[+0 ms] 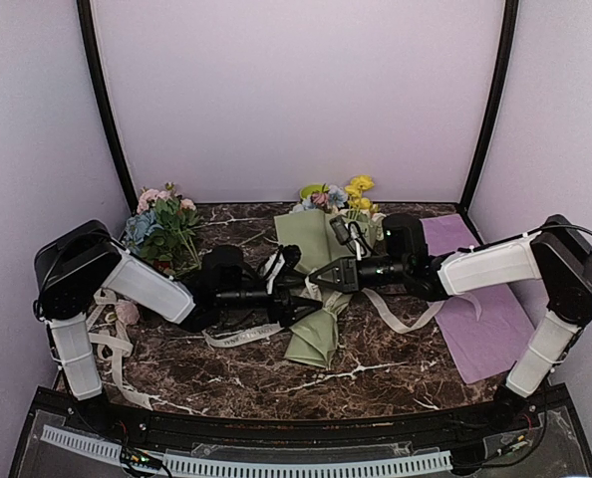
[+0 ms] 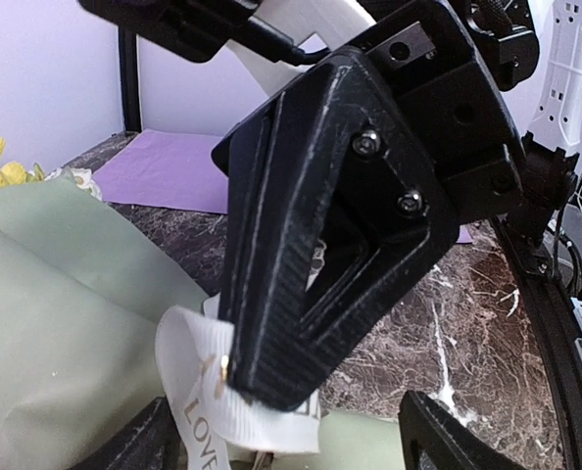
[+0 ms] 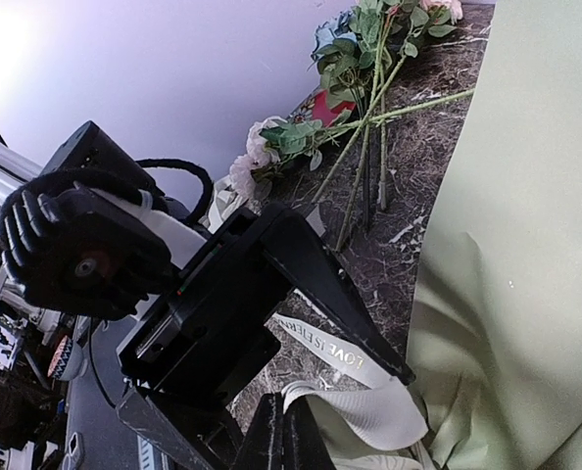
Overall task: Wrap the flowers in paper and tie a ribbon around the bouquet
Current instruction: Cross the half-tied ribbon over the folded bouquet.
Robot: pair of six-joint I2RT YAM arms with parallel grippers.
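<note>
a long cone of creased sage-green paper (image 1: 314,339) lies mid-table, narrow end toward 6 o'clock. yellow, blue and pink flower heads (image 1: 341,194) poke out at 12. a flat cream-white lettered ribbon (image 1: 240,337) trails from the cone's middle toward 8 and 4.

Paper (image 1: 311,344): sage green. Ribbon (image 3: 345,367): cream-white with dark printed lettering. Table (image 1: 376,373): dark brown marble, white veining. Flat sheet (image 1: 485,319): purple.
</note>
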